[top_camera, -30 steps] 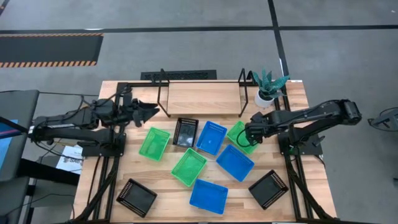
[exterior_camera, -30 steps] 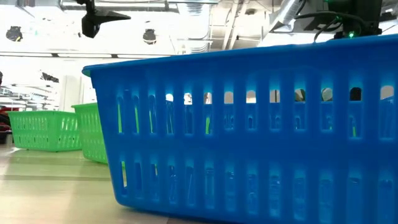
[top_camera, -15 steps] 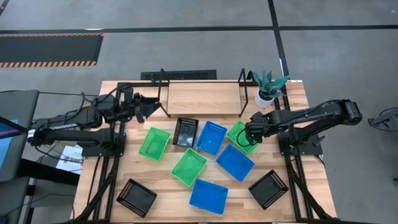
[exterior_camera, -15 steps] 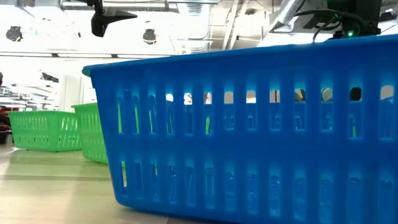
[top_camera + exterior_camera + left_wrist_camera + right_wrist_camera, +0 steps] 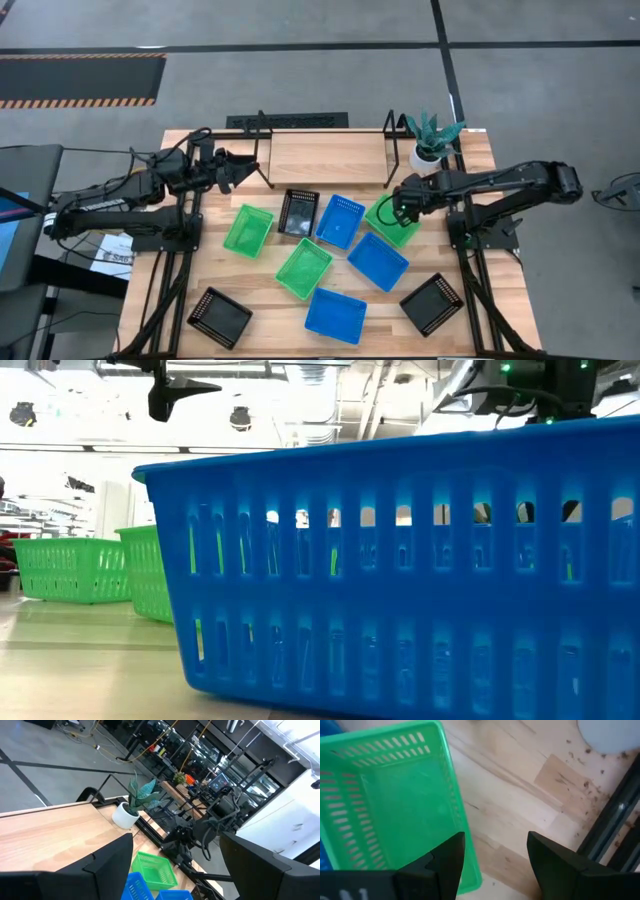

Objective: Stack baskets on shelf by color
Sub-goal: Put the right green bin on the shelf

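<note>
Nine baskets lie flat and scattered on the wooden table, none stacked; among them are a green one (image 5: 247, 229), a black one (image 5: 299, 212) and a blue one (image 5: 340, 221). The black tube shelf (image 5: 262, 150) stands at the far edge with nothing on it. My right gripper (image 5: 397, 207) is open above the far-right green basket (image 5: 398, 232). In the right wrist view its fingers (image 5: 495, 845) stand either side of that basket's (image 5: 395, 795) wall, and I cannot tell if they touch it. My left gripper (image 5: 240, 168) (image 5: 175, 840) hangs open in the air beside the shelf's left post.
A white pot with a teal plant (image 5: 428, 150) stands at the far right corner, close to the shelf's right post and my right gripper. Two black baskets (image 5: 219, 317) (image 5: 431, 304) lie near the front corners. A blue basket (image 5: 400, 560) fills the low view.
My left gripper has moved toward the far edge, closer to the shelf's left post, and has stayed open. My right gripper has shifted slightly toward the far edge over the green basket. No basket has moved.
</note>
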Action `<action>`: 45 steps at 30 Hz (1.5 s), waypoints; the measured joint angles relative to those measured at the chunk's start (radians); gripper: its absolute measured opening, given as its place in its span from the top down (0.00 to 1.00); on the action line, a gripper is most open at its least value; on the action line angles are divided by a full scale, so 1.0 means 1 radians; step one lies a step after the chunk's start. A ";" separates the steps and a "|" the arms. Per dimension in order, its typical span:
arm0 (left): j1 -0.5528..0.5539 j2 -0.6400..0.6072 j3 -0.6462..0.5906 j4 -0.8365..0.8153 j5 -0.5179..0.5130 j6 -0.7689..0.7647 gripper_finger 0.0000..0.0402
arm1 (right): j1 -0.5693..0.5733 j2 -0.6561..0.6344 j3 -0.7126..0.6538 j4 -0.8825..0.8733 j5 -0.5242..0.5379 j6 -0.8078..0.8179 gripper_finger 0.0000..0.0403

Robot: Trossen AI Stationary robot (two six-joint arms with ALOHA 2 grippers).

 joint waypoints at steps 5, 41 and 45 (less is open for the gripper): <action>0.000 0.000 0.000 0.000 0.000 0.010 0.29 | -0.021 0.000 -0.049 0.092 -0.050 -0.055 0.41; 0.000 0.000 0.000 -0.001 -0.074 0.010 0.29 | -0.102 -0.020 -0.170 0.200 -0.232 -0.100 0.93; 0.000 0.000 0.000 -0.002 -0.074 0.002 0.29 | -0.102 -0.047 -0.075 0.159 -0.232 -0.100 0.98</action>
